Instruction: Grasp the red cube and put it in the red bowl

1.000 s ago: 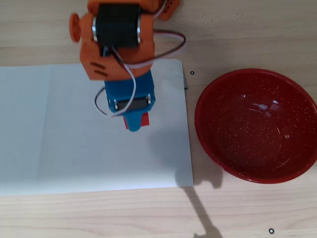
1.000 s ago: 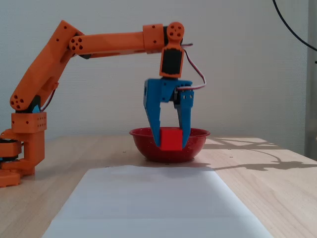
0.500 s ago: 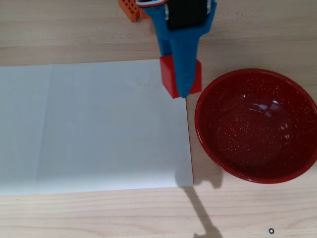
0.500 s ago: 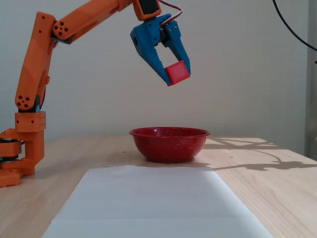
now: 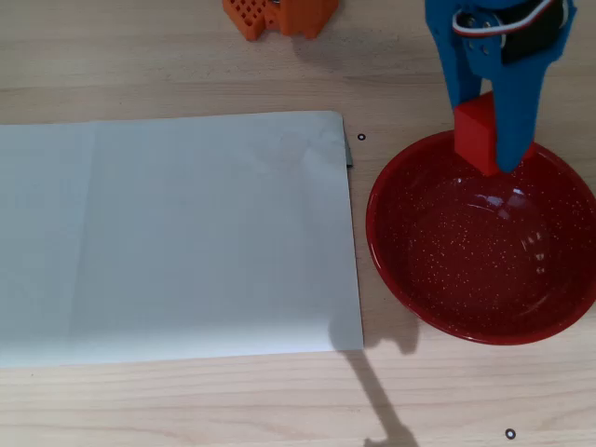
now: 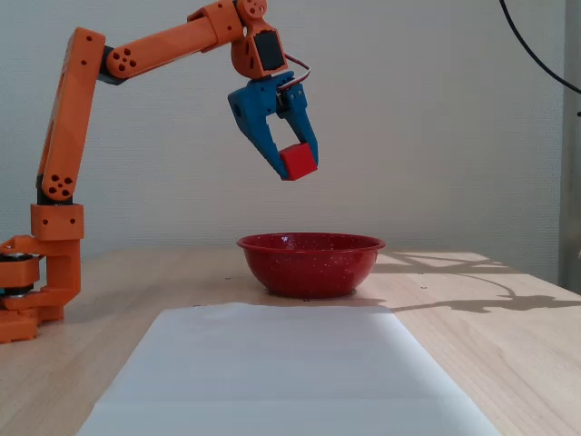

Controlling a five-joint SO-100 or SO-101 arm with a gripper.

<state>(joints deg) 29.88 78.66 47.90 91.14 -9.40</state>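
Overhead view
Gripper (image 5: 492, 154): blue, two fingers, coming in from the top right edge; closed on the red cube.
Red cube (image 5: 476, 133): clamped between the blue fingers, one finger to its left and one overlapping its right side; it appears over the upper rim of the bowl.
Red bowl (image 5: 400, 261): round, dark red with fine white speckles, on the right side of the wooden table; nothing lies on its inner floor.
Paper sheet (image 5: 177, 233): white, flat, covering the left and middle of the table; its right edge lies just beside the bowl's left rim.
Arm base (image 5: 279, 13): orange, at the top edge, well apart from the bowl.
Table (image 5: 186, 400): light wood, bare below the sheet, crossed by a thin dark shadow near the bottom.

Fixed view
Arm (image 6: 73, 136): orange, standing at the left, its upper section reaching right and up.
Gripper (image 6: 295, 168): blue fingers pointing down and to the right, pinching the cube at their tips.
Red cube (image 6: 298, 161): held in the air, tilted, clearly above the bowl and slightly left of its centre.
Red bowl (image 6: 310, 264): upright on the table behind the sheet.
Paper sheet (image 6: 281, 372): in the foreground, running toward the bowl.
Wall (image 6: 436, 118): plain and pale behind the arm.
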